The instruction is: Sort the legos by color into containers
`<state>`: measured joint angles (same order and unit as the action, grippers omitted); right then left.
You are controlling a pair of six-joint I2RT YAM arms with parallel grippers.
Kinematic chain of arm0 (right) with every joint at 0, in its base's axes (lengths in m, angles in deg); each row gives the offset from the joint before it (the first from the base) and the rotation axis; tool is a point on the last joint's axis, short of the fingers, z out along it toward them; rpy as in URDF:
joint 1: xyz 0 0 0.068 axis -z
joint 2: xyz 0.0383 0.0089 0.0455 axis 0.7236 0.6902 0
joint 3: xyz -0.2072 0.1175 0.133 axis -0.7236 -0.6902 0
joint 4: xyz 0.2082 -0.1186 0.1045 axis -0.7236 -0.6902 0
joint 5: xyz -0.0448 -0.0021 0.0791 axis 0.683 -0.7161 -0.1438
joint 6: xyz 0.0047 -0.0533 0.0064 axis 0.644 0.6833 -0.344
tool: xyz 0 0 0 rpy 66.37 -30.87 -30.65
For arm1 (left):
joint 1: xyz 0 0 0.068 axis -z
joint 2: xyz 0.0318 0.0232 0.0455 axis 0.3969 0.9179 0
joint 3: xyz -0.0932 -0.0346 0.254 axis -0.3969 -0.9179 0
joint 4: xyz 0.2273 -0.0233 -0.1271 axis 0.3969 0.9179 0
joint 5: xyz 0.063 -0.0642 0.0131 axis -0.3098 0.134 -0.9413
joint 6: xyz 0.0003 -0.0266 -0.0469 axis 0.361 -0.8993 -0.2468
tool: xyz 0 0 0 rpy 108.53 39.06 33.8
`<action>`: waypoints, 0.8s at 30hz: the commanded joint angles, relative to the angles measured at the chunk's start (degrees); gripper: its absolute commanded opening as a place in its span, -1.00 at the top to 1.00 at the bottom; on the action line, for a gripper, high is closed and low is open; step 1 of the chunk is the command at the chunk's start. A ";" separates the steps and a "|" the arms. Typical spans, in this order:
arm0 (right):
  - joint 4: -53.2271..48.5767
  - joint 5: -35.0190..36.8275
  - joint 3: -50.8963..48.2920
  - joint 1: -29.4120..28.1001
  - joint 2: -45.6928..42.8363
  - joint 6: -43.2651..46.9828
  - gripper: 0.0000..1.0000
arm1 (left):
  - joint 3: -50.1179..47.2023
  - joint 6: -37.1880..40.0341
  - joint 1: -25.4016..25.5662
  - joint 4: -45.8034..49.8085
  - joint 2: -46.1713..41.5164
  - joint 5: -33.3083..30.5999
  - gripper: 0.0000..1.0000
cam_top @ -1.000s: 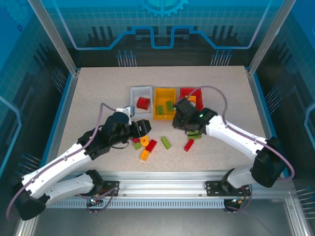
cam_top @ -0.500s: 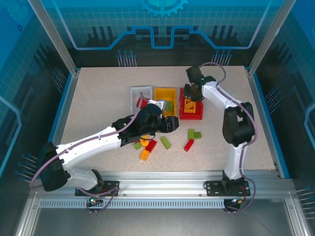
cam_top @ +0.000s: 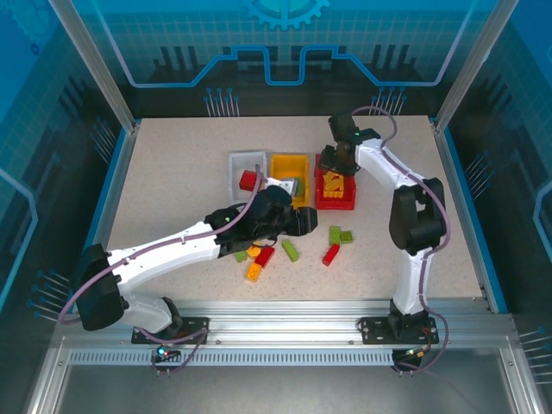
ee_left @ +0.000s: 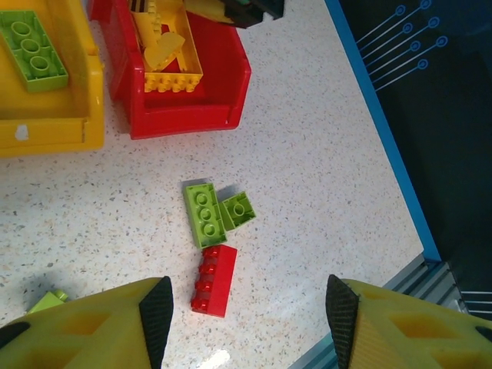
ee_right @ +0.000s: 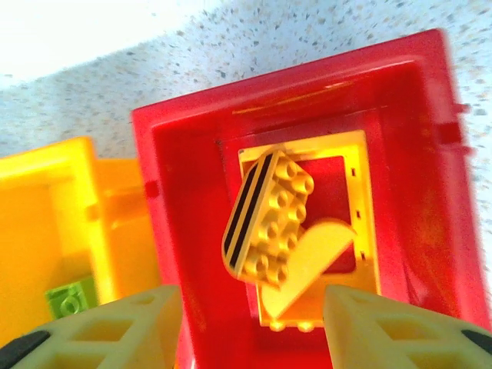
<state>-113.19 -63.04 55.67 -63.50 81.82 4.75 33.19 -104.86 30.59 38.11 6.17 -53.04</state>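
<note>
Hovering high over the front half of the table [cam_top: 172,164], the left gripper [ee_left: 246,307] has its fingers spread wide w/ nothing btwn them. Under that arm, nearest the bases, sits a small cluster of loose bricks [cam_top: 255,260]: red, green, orange.

Just ahead of the fingertips lies a red brick [ee_left: 214,280], a bit toward one finger rather than dead centre. Its long axis points away from the gripper, tilted slightly, so the fingers would close across its narrow width. Good line-up; prob needs only a small sideways shift and a drop. The left arm is clearly the nearer one, the right arm being well off at the back.

Watch the far end though. A long green brick [ee_left: 203,214] touches or nearly touches the red one there, w/ a small green brick [ee_left: 238,209] snug beside it. A deep reach could nudge both.

Further back the bins stand in a row: white bin [cam_top: 233,164] w/ a red piece [cam_top: 250,179] in it, yellow bin [ee_left: 54,131] holding a green block [ee_left: 31,46], then red bin [ee_left: 184,115]. So the red brick's home looks to be the white bin, on the left arm's own side. That's my guess only.

Farthest, the right gripper [ee_right: 254,330] hangs over the red bin, fingers apart, empty. Below it lie yellow pieces [ee_right: 269,223], incl. a black-striped one.
</note>
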 commanded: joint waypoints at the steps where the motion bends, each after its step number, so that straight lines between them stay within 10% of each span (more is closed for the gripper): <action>1: -0.22 1.31 -3.67 -0.03 -11.26 1.70 -0.02 | -1.17 -0.95 0.56 3.23 -1.07 -2.89 -0.18; 15: 9.47 -2.18 -47.43 -20.33 -60.60 7.58 -0.19 | -10.19 -12.13 0.61 16.20 -9.53 -7.97 -0.22; 24: -9.36 12.29 -55.76 -29.87 -79.92 -13.39 -0.18 | 3.08 6.15 6.64 7.57 9.52 0.81 -0.27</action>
<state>-114.57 -57.19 0.97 -92.26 6.65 0.60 29.98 -107.57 34.29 48.73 8.68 -55.18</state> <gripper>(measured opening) 0.587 0.634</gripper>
